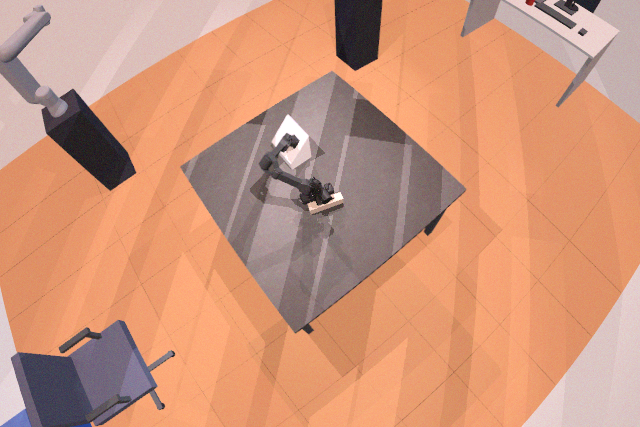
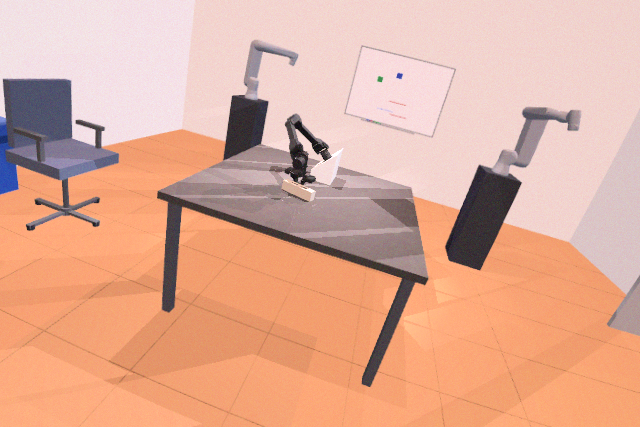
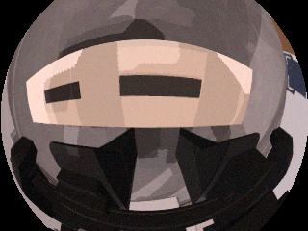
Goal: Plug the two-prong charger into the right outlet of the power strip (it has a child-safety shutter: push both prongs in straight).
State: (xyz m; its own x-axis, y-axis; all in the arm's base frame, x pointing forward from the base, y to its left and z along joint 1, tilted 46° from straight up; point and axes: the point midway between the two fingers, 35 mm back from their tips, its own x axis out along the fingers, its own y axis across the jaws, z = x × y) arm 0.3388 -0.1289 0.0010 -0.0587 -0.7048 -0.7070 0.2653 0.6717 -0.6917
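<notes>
I see the grey worktop with the arm bent low over it. The cream strip lies on the worktop under the wrist; in the wrist view two dark slots show on its top face, and both its ends are in view. My gripper is partway open with nothing between its fingers, right above the strip. From the top I cannot make out the charger or its prongs.
</notes>
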